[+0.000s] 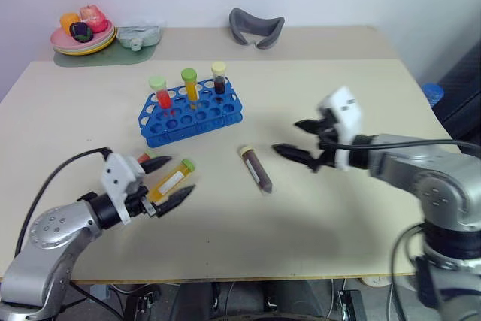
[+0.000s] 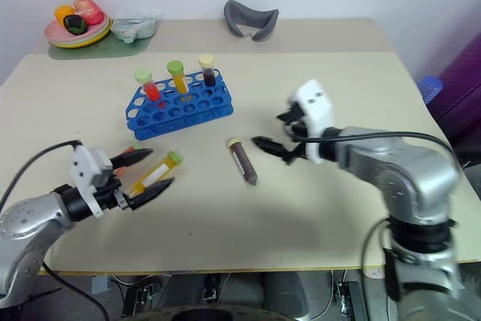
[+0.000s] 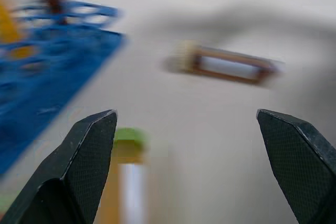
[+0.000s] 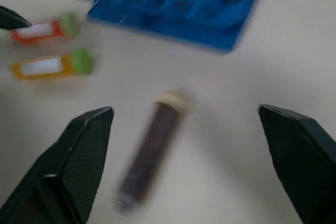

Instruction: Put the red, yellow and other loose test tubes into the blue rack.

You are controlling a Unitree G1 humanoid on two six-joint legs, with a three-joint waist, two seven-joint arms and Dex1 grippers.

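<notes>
The blue rack point(image 1: 191, 113) is standing on the beige surface point(image 1: 248, 231), toward its far left part, and three capped tubes are already sitting upright in its back row: a red one with a green cap point(image 1: 160, 92), a yellow one with a green cap point(image 1: 189, 84) and a dark one with a pale cap point(image 1: 219, 77).

Three tubes are lying loose on the surface. A dark brown tube with a cream cap point(image 1: 256, 168) is lying on its side near the middle, in front of the rack and to its right. A yellow tube with a green cap point(image 1: 172, 179) is lying nearer the front left, and a red tube point(image 4: 41, 29) is lying just beside it (in the head views it is mostly hidden behind the left tool's upper finger).

The left tool point(image 1: 170, 180) is hovering low with its two black fingers spread wide apart, one on each side of the yellow tube, gripping nothing. In its own wrist view the green cap is showing between the fingers, close to one of them.

The right tool point(image 1: 304, 143) is hanging above the surface just right of the dark brown tube, pointing toward it, with its fingers also standing wide apart and empty. Its wrist view is looking down on that tube between the fingers.
</notes>
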